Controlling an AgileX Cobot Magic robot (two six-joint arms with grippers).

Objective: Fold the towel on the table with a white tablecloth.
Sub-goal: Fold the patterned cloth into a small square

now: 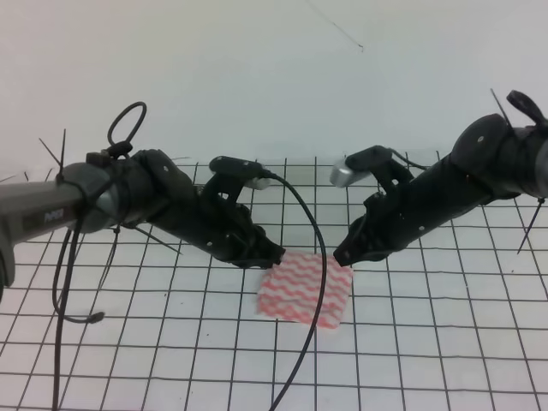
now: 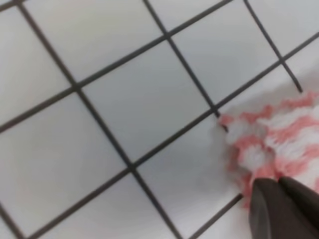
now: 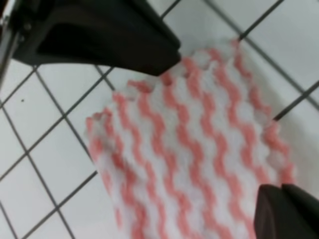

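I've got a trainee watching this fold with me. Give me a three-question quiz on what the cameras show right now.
1. True or false: the towel lies on the white tablecloth.
2. Multiple choice: the left gripper is at which part of the towel in the high view? A) near edge B) far-left corner C) centre
3. Short answer: where is the right gripper relative to the towel?

Key
1. True: it lies on the gridded cloth.
2. B: the gripper tip sits at the far-left corner.
3. At the far-right corner, opposite the left gripper; both wrist views show closed fingertips at the towel's edge, though a grip on the fabric cannot be confirmed.
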